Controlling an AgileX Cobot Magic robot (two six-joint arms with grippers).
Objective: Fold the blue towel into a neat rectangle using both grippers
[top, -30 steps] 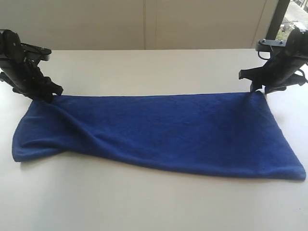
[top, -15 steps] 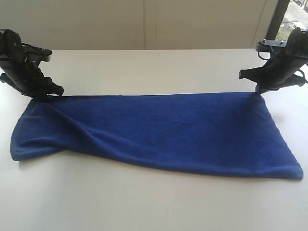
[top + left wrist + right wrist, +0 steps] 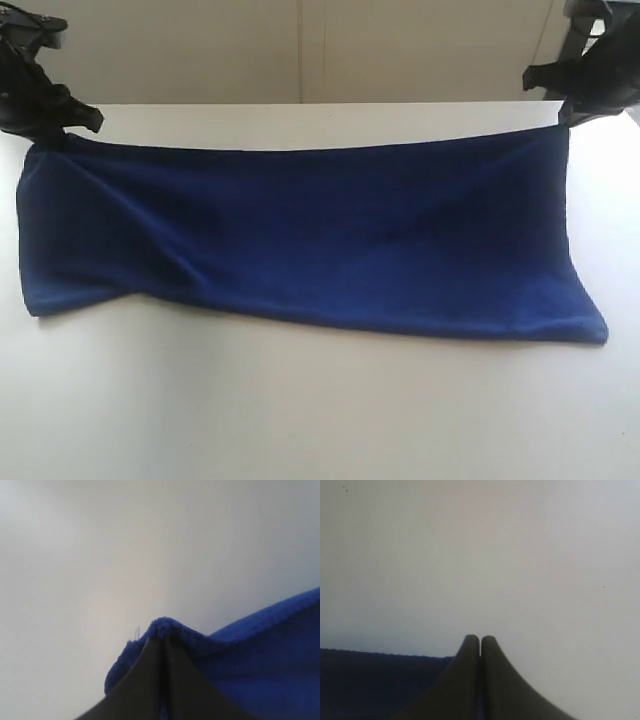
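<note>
The blue towel [image 3: 300, 230] hangs stretched between my two grippers, its far edge raised and its near edge resting on the white table [image 3: 300, 400]. My left gripper [image 3: 48, 132] is shut on the towel's far left corner. In the left wrist view the fuzzy towel corner [image 3: 165, 627] bulges around the closed black tips of the left gripper [image 3: 161, 639]. My right gripper [image 3: 563, 122] is shut on the far right corner. In the right wrist view the right gripper [image 3: 480, 639] has its fingers pressed together, with the towel [image 3: 380, 680] dark beside them.
A pale wall [image 3: 300, 50] runs behind the table's far edge. A dark window frame [image 3: 565, 45] stands at the back right. Bare tabletop lies in front of the towel's near edge.
Both grippers have shut on the towel's far corners and risen. The far edge has lifted off the table and the cloth now hangs taut between them.
</note>
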